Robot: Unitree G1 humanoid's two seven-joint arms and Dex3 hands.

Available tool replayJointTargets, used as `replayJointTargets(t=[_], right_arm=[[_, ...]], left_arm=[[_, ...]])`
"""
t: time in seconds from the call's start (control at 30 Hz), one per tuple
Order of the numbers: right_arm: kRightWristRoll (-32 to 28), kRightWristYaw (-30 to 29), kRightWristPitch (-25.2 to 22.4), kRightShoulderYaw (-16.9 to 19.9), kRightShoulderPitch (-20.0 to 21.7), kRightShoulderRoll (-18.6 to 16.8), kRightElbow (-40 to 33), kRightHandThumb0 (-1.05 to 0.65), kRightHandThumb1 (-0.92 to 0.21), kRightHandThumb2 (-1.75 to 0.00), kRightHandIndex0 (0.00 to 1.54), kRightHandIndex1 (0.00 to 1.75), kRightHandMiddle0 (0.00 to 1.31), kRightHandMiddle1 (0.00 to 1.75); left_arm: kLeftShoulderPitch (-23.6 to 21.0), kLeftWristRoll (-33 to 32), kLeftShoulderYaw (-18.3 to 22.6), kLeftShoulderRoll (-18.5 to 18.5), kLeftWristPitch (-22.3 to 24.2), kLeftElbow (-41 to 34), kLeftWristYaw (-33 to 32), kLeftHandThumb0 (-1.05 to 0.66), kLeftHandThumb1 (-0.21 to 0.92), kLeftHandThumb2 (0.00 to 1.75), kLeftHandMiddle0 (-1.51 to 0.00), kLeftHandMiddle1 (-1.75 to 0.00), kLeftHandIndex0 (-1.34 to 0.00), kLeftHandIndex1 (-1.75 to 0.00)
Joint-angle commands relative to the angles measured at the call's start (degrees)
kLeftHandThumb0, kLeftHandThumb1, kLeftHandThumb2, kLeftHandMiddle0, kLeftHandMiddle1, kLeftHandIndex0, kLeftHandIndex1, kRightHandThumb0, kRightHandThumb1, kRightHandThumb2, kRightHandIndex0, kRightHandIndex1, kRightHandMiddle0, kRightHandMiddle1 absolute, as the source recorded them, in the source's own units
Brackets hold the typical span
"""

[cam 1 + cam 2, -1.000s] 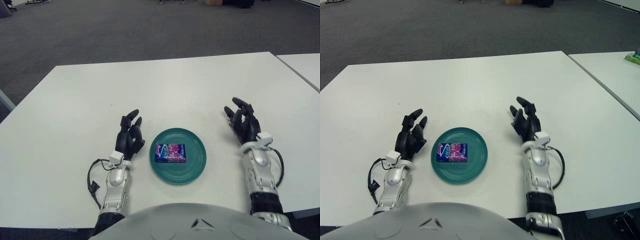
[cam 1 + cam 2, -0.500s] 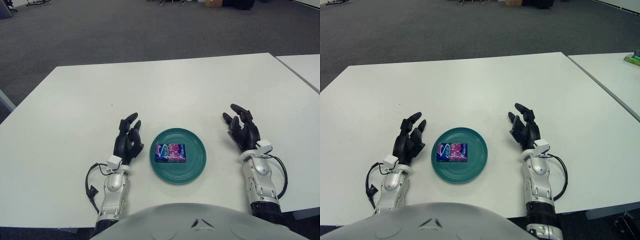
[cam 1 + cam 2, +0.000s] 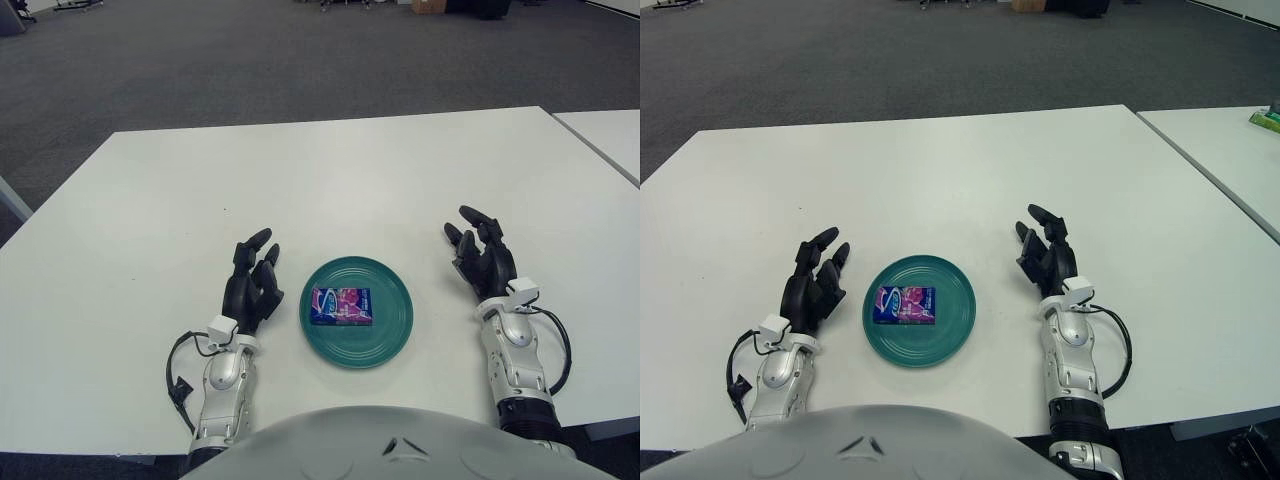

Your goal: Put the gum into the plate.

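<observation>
Change since the earlier frames: both hands have been drawn back toward the robot's body; the left hand has shifted a little farther left, away from the plate, and the right hand has been lowered slightly. The gum and plate are unmoved.

Left hand (image 3: 252, 285) — shown just left of the plate, apart from its rim. The fingers are loosely extended and point away from the body; nothing is held. Whether the palm touches the table cannot be told. A black cable (image 3: 180, 362) is looped beside the silver forearm.

Right hand (image 3: 480, 258) — shown to the right of the plate, with a wider gap than on the left side. The fingers are spread and slightly raised, and nothing is grasped. A black cable (image 3: 561, 345) is looped at the wrist.

Plate (image 3: 390, 334) — round, teal green, set flat on the table between the two hands, close to the near edge.

Gum (image 3: 341, 305) — a small flat packet, blue and pink, lying inside the plate, left of its centre and touched by neither hand.

Table (image 3: 330, 180) — white, bearing the plate and both forearms. A second white table (image 3: 608, 130) stands at the right, separated by a narrow gap. Grey carpet (image 3: 250, 60) lies beyond.
</observation>
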State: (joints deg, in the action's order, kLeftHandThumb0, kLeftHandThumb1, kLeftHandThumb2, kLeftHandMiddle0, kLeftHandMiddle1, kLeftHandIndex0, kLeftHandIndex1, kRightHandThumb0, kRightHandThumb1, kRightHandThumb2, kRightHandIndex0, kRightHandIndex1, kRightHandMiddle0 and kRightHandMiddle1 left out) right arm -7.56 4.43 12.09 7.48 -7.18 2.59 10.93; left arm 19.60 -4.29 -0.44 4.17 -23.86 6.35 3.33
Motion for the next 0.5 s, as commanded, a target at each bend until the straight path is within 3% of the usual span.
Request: replayJointTargets(t=[0.0,0.47], right_arm=[[0.4,-0.8,-3.8,-0.9,-3.0,-1.5,2.1,-0.76,-0.92,-0.87,0.50,0.03,0.01,0.82],[-0.1,-1.9,-4.3,-1.1,-3.5,-3.2,3.3,-0.74,-0.92,-0.84,0.52,0.03,0.01,0.81]], left_arm=[[1.7,-0.8,0.6,-0.6,1.8,1.0,0.5,-0.86,0.92,0.86,-0.48,-0.03,-0.02,-0.89],[1.5,-0.3,1.3,-1.7,2.2,1.1,0.6,-0.86,0.92,0.84,-0.47,-0.02,-0.02,-0.89]])
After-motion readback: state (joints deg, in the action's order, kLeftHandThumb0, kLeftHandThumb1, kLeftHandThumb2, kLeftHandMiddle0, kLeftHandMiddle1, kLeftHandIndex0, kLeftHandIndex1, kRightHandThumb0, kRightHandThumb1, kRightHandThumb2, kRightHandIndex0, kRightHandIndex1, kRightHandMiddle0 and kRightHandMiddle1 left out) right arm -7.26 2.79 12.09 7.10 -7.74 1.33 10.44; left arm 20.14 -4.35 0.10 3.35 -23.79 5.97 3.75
